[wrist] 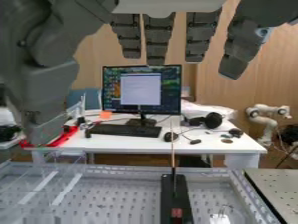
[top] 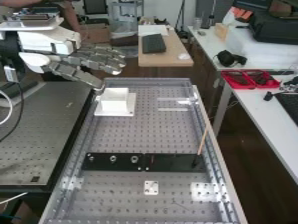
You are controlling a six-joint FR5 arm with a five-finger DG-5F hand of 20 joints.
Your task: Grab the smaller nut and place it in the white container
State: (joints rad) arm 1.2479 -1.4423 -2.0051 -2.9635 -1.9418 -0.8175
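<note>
"Where does the hand [top: 101, 60] lie?"

"In the upper left of the high view, above the far left corner of the perforated metal desk [top: 133, 135]. It is wide: the fingers are extended toward the right of the frame, and the little finger slopes down near the white container [top: 114, 104]."

"And the wrist view?"

"It agrees: four fingers hang nearly straight and apart, the thumb well apart from them. Beyond are a monitor [wrist: 141, 90], a keyboard [wrist: 126, 130] and headphones [wrist: 213, 120] on a white table [wrist: 133, 145]."

"Locate the smaller nut [top: 91, 158]."

"Lower left of the high view, upon a flat black bar [top: 103, 167]. It is the leftmost of a row of three; the larger nut [top: 113, 159] comes next, then the bearing [top: 134, 159]. All three stand apart from one another."

"The container's position?"

"Left of centre, in the upper half of the high view, upright on a square white base [top: 126, 112]. The smaller nut is outside it, well apart. A thin wooden stick [top: 203, 141] rises near the bar's right end."
</note>
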